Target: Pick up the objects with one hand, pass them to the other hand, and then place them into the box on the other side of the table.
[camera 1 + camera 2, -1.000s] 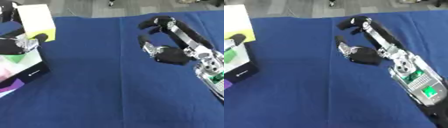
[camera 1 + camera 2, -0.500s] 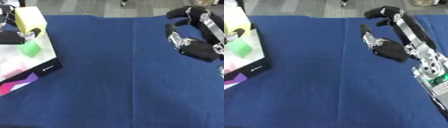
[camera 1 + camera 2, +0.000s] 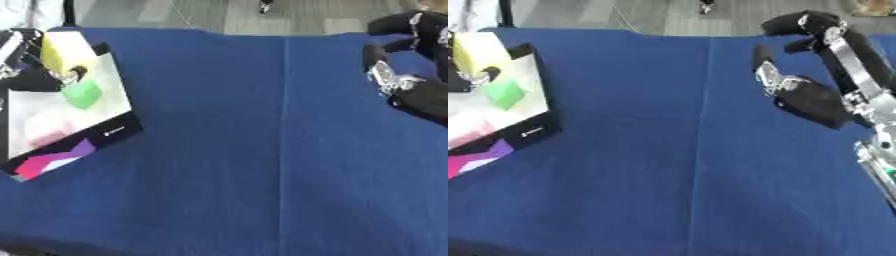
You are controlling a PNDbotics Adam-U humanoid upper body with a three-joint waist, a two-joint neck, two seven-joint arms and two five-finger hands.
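Note:
An open box (image 3: 112,131) with a white inside and a black rim sits at the table's left edge. A green block (image 3: 83,94) lies inside it, and a pale pink thing (image 3: 48,136) lies lower down. My left hand (image 3: 24,64) hangs over the box's far corner, holding a yellow-and-white piece (image 3: 54,54). It is partly cut off and blurred, and it is not touching the green block. My right hand (image 3: 808,97) hovers over the right side of the table with its fingers (image 3: 802,22) loosely curved and nothing in it.
A blue cloth (image 3: 675,165) covers the table, with a crease running down its middle. Grey floor shows beyond the far edge. The box's front corner carries pink and purple print (image 3: 52,161).
The whole picture has shifted, so the camera has turned. The green block now lies below the left hand in the box. The right hand stays empty on the right.

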